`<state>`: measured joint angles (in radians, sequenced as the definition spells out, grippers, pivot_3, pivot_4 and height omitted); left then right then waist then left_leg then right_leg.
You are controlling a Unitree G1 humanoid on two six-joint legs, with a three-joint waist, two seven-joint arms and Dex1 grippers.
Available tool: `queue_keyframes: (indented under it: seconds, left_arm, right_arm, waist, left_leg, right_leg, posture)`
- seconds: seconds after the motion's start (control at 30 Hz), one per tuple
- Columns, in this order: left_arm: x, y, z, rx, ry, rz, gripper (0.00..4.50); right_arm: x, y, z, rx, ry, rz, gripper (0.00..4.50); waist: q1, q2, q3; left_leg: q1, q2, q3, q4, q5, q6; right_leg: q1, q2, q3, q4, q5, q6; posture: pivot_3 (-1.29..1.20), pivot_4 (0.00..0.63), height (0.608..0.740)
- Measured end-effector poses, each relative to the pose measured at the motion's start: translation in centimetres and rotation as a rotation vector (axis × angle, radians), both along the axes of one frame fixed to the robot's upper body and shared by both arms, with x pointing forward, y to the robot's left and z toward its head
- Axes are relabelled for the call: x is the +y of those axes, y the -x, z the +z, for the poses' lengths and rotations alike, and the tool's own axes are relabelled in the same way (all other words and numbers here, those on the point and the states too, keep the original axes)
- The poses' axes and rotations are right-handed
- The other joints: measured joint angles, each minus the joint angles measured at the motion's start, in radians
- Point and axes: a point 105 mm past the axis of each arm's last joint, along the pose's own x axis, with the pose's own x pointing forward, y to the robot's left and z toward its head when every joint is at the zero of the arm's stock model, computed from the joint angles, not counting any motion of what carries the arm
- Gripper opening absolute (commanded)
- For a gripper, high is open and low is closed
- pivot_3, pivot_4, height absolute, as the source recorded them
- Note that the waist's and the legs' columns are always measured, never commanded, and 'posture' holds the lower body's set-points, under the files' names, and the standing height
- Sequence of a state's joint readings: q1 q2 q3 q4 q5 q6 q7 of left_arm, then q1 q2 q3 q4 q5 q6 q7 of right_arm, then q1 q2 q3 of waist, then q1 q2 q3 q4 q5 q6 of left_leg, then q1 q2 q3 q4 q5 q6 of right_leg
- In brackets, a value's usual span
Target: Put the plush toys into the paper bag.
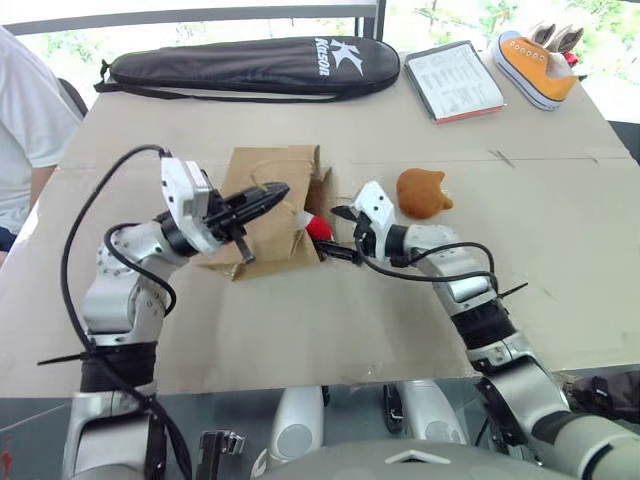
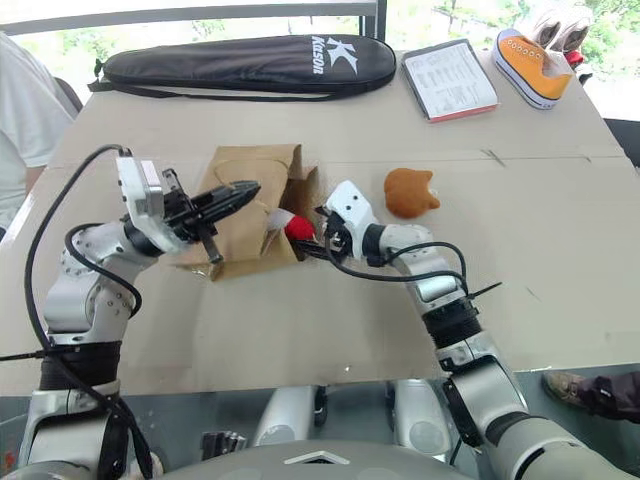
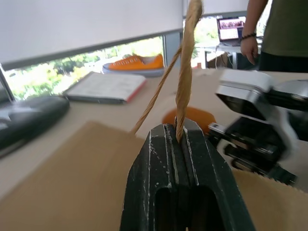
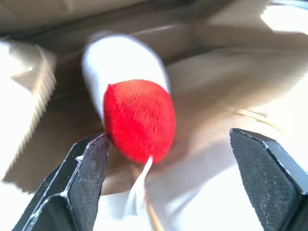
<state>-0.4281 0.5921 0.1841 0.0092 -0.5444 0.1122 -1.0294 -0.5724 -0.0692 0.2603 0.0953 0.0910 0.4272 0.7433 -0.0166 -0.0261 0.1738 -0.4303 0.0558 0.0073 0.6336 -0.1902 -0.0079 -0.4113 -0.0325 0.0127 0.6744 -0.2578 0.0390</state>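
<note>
- The left hand (image 1: 268,195) was seen clamped tight on the twisted paper handle (image 3: 185,77) of the paper bag (image 1: 265,215), the loop being pinched between its two black fingers and the bag's mouth thereby held up off the bench (image 1: 330,330).
- The right hand (image 1: 340,232) was found just at the bag's opening with its fingers (image 4: 82,178) spread wide; nothing was gripped between them.
- The white plush toy (image 4: 130,96), with its red end (image 1: 318,228) turned toward the right hand, was seen lying at the bag's mouth, partly inside; one finger of the right hand appeared just beside or barely against the red end, and contact could not be settled.
- The step in hand was judged to be the release of the first toy into the bag, about half of the task being thus done.
- The brown plush toy (image 1: 423,193) was seen lying on the bench just beyond the right wrist, apart from the bag.
- The next move was judged to call for the right hand to be drawn clear of the bag, carried to the brown toy and closed on it, while the handle was kept held by the left hand so that the mouth stayed open.
- At the far edge of the bench a black racket case (image 1: 250,65), a booklet (image 1: 455,82) and an orange sneaker (image 1: 537,68) were seen, none of them part of the job.
</note>
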Motion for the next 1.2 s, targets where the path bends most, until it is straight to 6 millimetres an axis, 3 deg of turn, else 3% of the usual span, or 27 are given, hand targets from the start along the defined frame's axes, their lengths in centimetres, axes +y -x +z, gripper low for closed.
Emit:
queue_keyframes:
  seconds: [0.2,0.3,0.37,0.47,0.57,0.73,0.8,0.87,0.93,0.97,1.1,1.2]
  left_arm:
    - [-0.5,-1.9,1.4,-0.039,-0.012,-0.009,0.0]
    - [-0.4,-1.9,1.9,-0.056,-0.014,-0.042,0.0]
    - [-0.4,-1.5,2.2,-0.076,-0.013,-0.078,0.0]
    - [0.0,-1.1,2.8,-0.097,-0.007,-0.094,0.0]
    - [0.1,-0.9,2.2,-0.082,-0.011,-0.093,0.0]
    - [-0.7,-0.3,1.1,-0.072,0.0,-0.06,0.0]
    - [-1.0,-0.1,1.6,-0.084,0.007,-0.046,0.0]
    - [-1.2,0.0,1.9,-0.094,0.007,-0.042,0.0]
    - [-1.1,0.0,2.0,-0.092,0.01,-0.032,0.0]
    - [-1.1,0.0,2.0,-0.09,0.011,-0.029,0.0]
    - [-1.2,0.1,2.2,-0.086,0.017,-0.023,0.0]
    - [-0.9,0.2,2.0,-0.047,0.055,-0.022,0.0]
  right_arm:
    - [2.2,0.5,0.8,-0.025,-0.01,-0.014,3.86]
    - [1.7,-0.2,2.2,-0.065,-0.026,-0.06,3.86]
    - [0.3,-0.3,3.3,-0.102,-0.026,-0.096,3.86]
    - [-4.5,-0.6,6.8,-0.198,-0.023,-0.229,3.86]
    - [-7.7,-0.8,8.5,-0.26,0.02,-0.336,3.86]
    - [-11.0,-3.9,7.9,-0.091,0.062,-0.484,3.86]
    - [-11.7,-5.6,6.2,0.001,0.112,-0.536,3.86]
    - [-12.1,-6.5,3.4,0.063,0.223,-0.56,3.35]
    - [-11.8,-6.7,0.5,0.143,0.288,-0.536,2.45]
    - [-11.6,-6.8,0.2,0.14,0.294,-0.525,2.11]
    - [-11.2,-6.9,0.5,0.086,0.317,-0.49,0.03]
    - [-11.7,-6.3,0.7,0.045,0.292,-0.466,0.03]
  waist:
    - [-0.005,0.0,0.0]
    - [-0.001,0.0,0.0]
    - [0.004,0.0,0.0]
    - [0.008,0.0,0.0]
    - [0.003,0.0,0.0]
    - [-0.011,0.0,0.0]
    - [-0.015,0.0,0.0]
    - [-0.017,0.0,0.0]
    - [-0.018,0.0,0.0]
    - [-0.018,0.0,0.0]
    - [-0.018,0.0,0.0]
    - [-0.015,0.0,0.0]
  left_leg:
    - [-0.001,0.0,0.0,0.0,0.0,0.0]
    - [-0.001,0.0,0.001,0.0,0.0,0.0]
    - [-0.002,0.0,0.001,0.0,0.0,0.0]
    - [-0.002,-0.001,0.001,0.0,0.0,0.0]
    - [-0.001,0.0,0.002,0.0,0.0,0.0]
    - [0.001,0.001,0.003,0.0,0.0,0.0]
    - [0.0,0.001,0.003,0.0,0.0,0.0]
    - [0.0,0.001,0.003,0.0,0.0,0.0]
    - [-0.001,0.001,0.004,-0.001,0.0,0.001]
    - [-0.001,0.001,0.004,-0.001,0.0,0.001]
    - [-0.001,0.001,0.004,0.0,0.0,0.001]
    - [-0.001,0.001,0.003,0.0,0.0,0.001]
  right_leg:
    - [-0.001,0.001,0.001,0.0,0.0,0.0]
    - [-0.001,0.0,0.001,0.0,0.0,0.0]
    - [-0.001,0.0,0.0,-0.001,0.0,0.0]
    - [-0.001,-0.001,0.001,-0.002,0.0,0.0]
    - [0.0,-0.001,0.001,-0.002,0.0,0.0]
    - [-0.001,0.001,0.003,0.001,0.0,0.0]
    - [-0.001,0.001,0.004,0.001,0.0,0.0]
    - [-0.001,0.001,0.004,0.0,0.0,0.0]
    - [-0.002,0.001,0.004,-0.001,0.0,0.0]
    - [-0.002,0.001,0.004,-0.001,0.0,0.0]
    - [-0.002,0.001,0.004,-0.001,0.0,0.0]
    - [-0.002,0.001,0.004,-0.001,0.0,0.0]
  posture:
    - [0.0,0.15,0.74]
    - [0.0,0.15,0.74]
    - [0.0,0.15,0.74]
    - [0.0,0.15,0.74]
    - [0.0,0.15,0.74]
    - [0.0,0.15,0.74]
    - [0.0,0.15,0.74]
    - [0.0,0.15,0.74]
    - [0.0,0.15,0.74]
    - [0.0,0.15,0.74]
    - [0.0,0.15,0.74]
    - [0.0,0.15,0.74]
